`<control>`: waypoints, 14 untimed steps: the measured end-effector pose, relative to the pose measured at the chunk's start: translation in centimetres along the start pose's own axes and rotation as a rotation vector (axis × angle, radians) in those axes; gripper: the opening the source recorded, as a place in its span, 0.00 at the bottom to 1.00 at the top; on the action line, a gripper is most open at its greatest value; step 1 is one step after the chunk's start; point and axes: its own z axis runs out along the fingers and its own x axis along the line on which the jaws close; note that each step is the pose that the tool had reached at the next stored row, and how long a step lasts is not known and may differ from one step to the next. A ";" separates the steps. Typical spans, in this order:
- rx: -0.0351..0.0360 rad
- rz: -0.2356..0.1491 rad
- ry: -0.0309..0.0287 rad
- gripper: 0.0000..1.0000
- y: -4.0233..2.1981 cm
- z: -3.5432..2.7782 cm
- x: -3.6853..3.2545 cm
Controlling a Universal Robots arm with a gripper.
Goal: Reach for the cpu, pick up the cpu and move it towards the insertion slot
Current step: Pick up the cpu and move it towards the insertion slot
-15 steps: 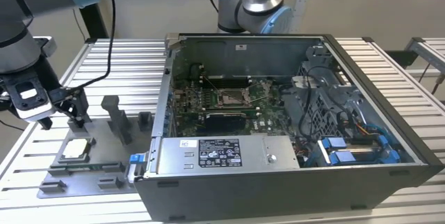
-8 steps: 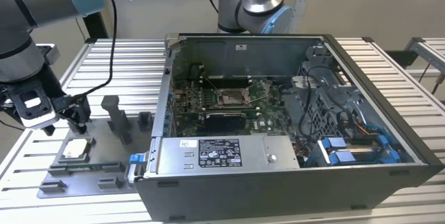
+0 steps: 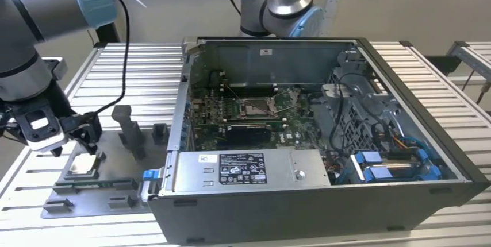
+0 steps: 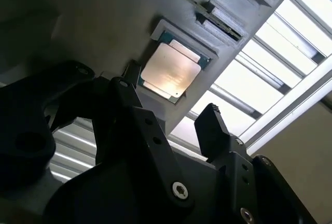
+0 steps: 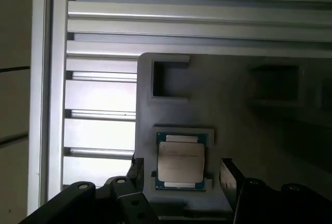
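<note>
Gripper [image 3: 75, 145] is hanging outside the computer case [image 3: 307, 212], off the case's wall on the exterior view's left. Its fingers [image 5: 229, 175] are standing apart and clamping nothing. In both wrist views the two fingers are flanking the cpu [image 5: 180, 163], one on either side, and as far as I can tell they are not touching it.

The cpu is lying flat, pale silver face up, in a shallow pocket of the grey fixture [image 3: 115, 192]. That fixture is resting on the slatted counter [image 3: 138, 69] just beside the case. The insertion slot [image 3: 257, 107] is sitting inside the case, near the middle of its green board and well apart from the gripper.

By my reading the reach is nearly complete and the grasp is not yet made. Doing it well is mostly a matter of centring:
- keeping the chip midway between the fingers;
- coming down straight rather than at a slant;
- keeping the tips off the pocket's raised rim;
- meeting two opposite edges of the chip squarely.

The chip is thin, so a skewed or one-sided contact is likely to tip it in the pocket or let it slip. Light, even pressure looks safer than a hard squeeze.
</note>
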 end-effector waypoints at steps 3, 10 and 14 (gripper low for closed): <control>0.0001 -0.003 0.0002 1.00 -0.09 0.49 0.01; 0.0001 -0.004 0.0002 1.00 -0.25 1.63 0.00; 0.0001 -0.005 0.0003 1.00 -0.28 2.12 0.00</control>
